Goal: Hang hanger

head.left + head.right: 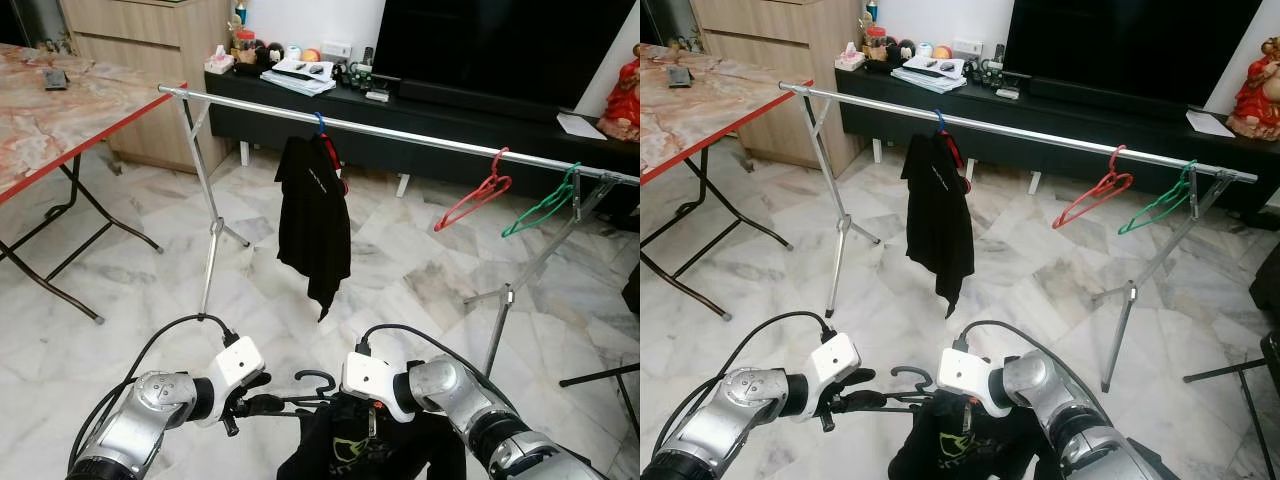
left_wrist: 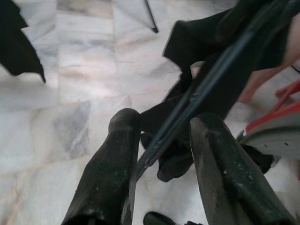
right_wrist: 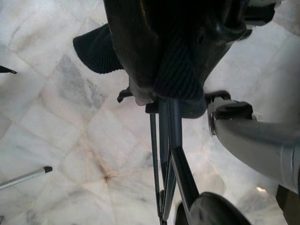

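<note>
Low in front of me I hold a black hanger with a black shirt draped on it. My left gripper is open, and the hanger's thin arm runs between its two fingers. On the other side, my right gripper is shut on the hanger's neck, with the shirt's ribbed collar pinched in too. Beyond, at chest height, the silver clothes rail crosses the room. It carries a hung black shirt, a red hanger and a green hanger.
The rail's legs stand on the marble floor. A folding table with a red edge is at the left. Behind the rail runs a black TV console with clutter on it. A thin dark stand lies at the right.
</note>
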